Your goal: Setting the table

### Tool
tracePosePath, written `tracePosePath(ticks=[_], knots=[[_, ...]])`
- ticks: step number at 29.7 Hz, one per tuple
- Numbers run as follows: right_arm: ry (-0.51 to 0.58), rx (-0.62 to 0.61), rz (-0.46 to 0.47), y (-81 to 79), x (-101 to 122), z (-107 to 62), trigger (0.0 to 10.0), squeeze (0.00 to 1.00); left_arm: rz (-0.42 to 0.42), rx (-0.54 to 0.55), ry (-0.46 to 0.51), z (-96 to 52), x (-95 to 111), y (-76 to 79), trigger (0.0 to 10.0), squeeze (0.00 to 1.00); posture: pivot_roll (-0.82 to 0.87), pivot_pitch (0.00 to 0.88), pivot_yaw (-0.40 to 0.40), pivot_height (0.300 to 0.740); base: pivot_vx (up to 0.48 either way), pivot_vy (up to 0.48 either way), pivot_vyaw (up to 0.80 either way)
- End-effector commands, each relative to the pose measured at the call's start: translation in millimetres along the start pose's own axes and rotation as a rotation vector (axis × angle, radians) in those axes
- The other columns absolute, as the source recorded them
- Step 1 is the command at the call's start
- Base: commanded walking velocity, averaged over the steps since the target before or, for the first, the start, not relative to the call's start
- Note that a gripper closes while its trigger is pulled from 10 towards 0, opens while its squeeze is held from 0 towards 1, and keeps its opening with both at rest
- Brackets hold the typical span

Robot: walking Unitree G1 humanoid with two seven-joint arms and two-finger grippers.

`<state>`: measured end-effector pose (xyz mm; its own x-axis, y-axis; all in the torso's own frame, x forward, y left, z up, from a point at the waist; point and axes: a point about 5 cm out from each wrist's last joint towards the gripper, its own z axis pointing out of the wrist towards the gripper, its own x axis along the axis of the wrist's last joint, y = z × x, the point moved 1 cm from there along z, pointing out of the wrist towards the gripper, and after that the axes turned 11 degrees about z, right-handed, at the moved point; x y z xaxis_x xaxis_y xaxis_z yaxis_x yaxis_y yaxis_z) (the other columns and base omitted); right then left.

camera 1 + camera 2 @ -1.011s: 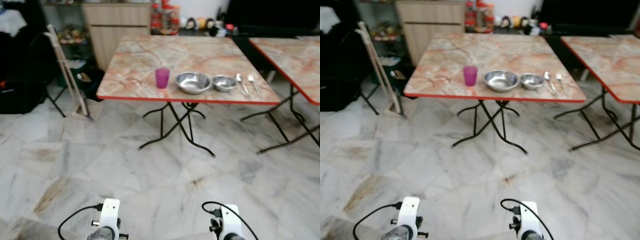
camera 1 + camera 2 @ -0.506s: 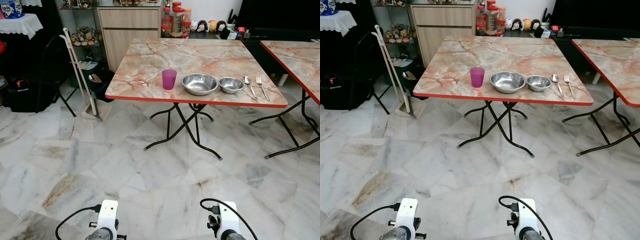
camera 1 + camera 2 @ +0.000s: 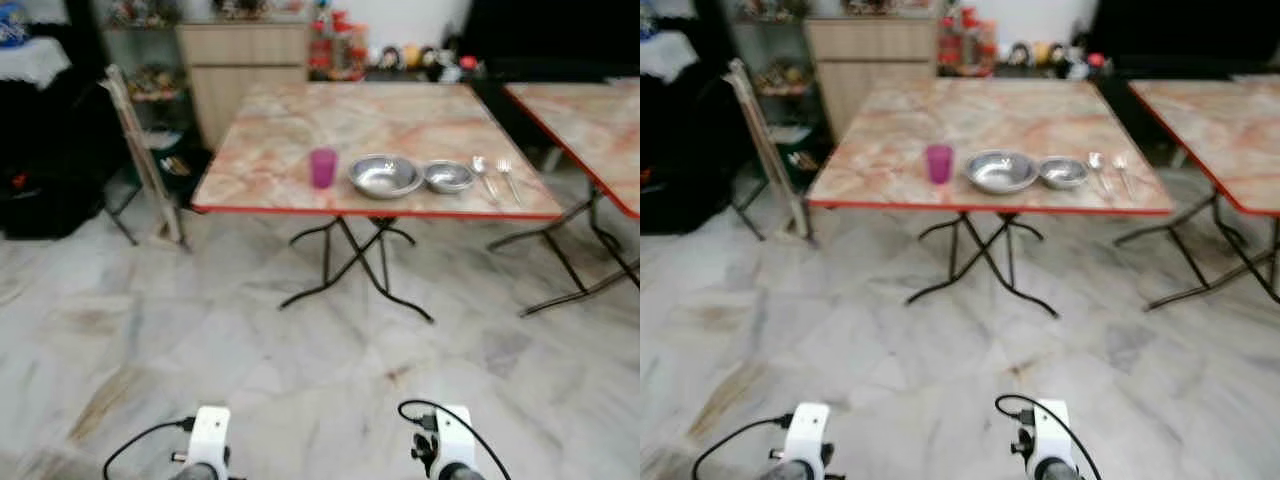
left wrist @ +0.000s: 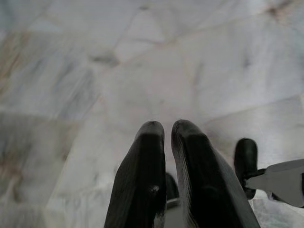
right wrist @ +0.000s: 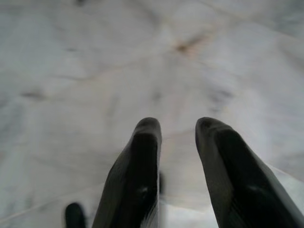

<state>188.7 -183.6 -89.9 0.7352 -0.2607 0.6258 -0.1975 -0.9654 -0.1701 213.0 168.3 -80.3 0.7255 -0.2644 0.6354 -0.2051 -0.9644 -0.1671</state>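
Note:
A marble-topped folding table [image 3: 380, 115] with a red edge stands a few steps ahead. Along its near edge sit a purple cup [image 3: 322, 167], a large steel bowl [image 3: 384, 176], a small steel bowl [image 3: 448, 176], a spoon [image 3: 482, 172] and a fork [image 3: 508, 174]. Both arms hang low, far from the table. The left gripper [image 4: 167, 128] points at the floor with its fingers almost touching and nothing between them. The right gripper [image 5: 176, 124] also faces the floor, its fingers apart and empty.
A second marble table [image 3: 590, 110] stands to the right. A wooden cabinet [image 3: 240, 60] is behind the table, a long-handled dustpan and broom stand at the left beside dark bags [image 3: 40, 180]. Marble floor [image 3: 300, 340] lies between me and the table.
The whole picture has shifted a little and is now blurred, so the camera moved. The things on the table and both arms keep their places.

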Motion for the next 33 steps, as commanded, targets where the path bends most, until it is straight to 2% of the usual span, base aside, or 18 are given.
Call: tracePosePath(ticks=[1,33], knots=[[0.023,0.003,0.004,-2.4,7.6,1.9,10.0,0.00,0.013,-0.014,-0.011,-0.2,-2.0,3.6,10.0,0.00,-0.01,0.000,-0.030,0.740,0.375,0.000,0.00],[0.029,0.005,-0.015,-2.8,9.2,2.1,10.0,0.00,0.012,-0.019,-0.010,0.2,-0.7,4.1,10.0,0.00,-0.01,0.000,-0.030,0.740,0.372,0.000,0.00]])
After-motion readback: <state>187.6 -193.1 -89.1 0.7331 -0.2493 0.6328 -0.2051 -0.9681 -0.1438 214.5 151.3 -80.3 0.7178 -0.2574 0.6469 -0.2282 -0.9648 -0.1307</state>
